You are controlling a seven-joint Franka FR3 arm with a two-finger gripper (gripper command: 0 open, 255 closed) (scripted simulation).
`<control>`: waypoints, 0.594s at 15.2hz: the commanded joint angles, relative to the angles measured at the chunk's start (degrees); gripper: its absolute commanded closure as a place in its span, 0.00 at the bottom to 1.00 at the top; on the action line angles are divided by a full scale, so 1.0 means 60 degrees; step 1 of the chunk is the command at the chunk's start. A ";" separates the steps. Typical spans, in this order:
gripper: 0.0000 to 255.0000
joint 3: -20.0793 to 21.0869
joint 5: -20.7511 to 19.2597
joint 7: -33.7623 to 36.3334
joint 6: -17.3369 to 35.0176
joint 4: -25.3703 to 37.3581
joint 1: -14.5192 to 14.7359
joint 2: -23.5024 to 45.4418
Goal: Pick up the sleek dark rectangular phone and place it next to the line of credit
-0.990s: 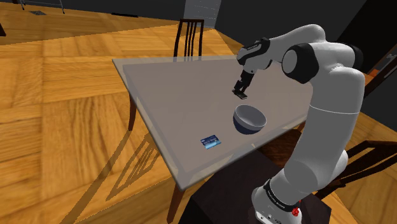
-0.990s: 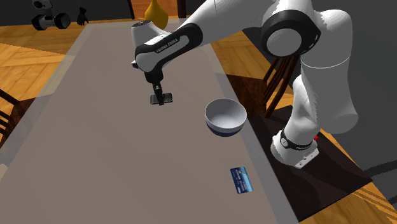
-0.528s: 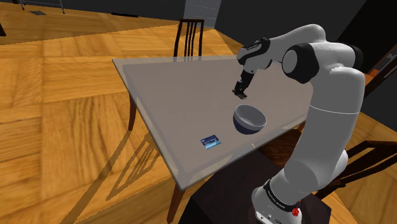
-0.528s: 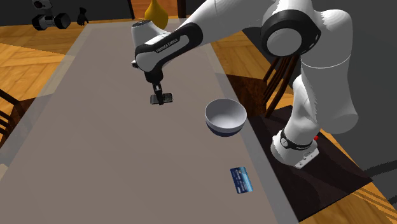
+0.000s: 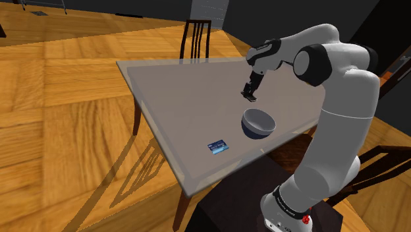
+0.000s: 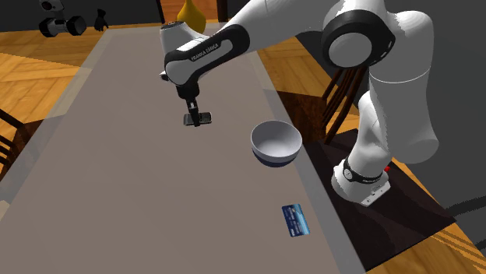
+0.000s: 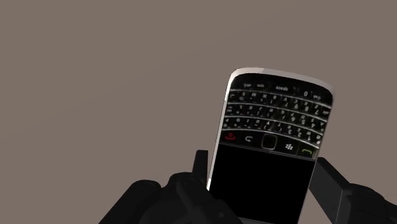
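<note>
Jaws: clenched on the phone (image 7: 273, 121), one black finger (image 7: 331, 188) against each long edge at the screen end. The keypad end juts out past the gripper (image 7: 264, 175).

Phone: flat rigid slab with a glossy black screen, rows of small raised keys and a pale silvery bezel with rounded corners. Judged light and stiff. The smooth sides are probably slippery, so a pinch across the narrow width near mid-length would suit best. The present hold sits toward one end, so the phone may pivot if bumped. The face looks scratch-prone: set it down flat and gently.

Position: the phone hangs close to the bowl (image 5: 258, 123), on the bowl's side away from the stand. It appears just off the table (image 5: 178, 92), but the gap can't be read for certain.

Bowl: round, deep, smooth, pale inside with a bluish-grey wall, upright.

Card (image 5: 218, 146), taken as the "line of credit": thin blue rectangle with light print, lying flat. It sits on the opposite side of the bowl from the phone, by the table edge.

Table: plain matte grey-brown top. Past the bowl, at the far end, a slat-backed wooden chair (image 5: 196, 38).
</note>
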 commanded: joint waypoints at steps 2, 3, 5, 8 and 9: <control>1.00 -0.0049 -0.0101 0.0068 -0.0310 0.0161 0.0026 -0.0165; 1.00 -0.0065 -0.0134 0.0091 -0.0414 0.0216 0.0034 -0.0220; 1.00 -0.0094 -0.0197 0.0136 -0.0625 0.0334 0.0049 -0.0325; 1.00 -0.0133 -0.0285 0.0199 -0.0947 0.0529 0.0067 -0.0470; 1.00 -0.0145 -0.0313 0.0219 -0.1056 0.0599 0.0072 -0.0515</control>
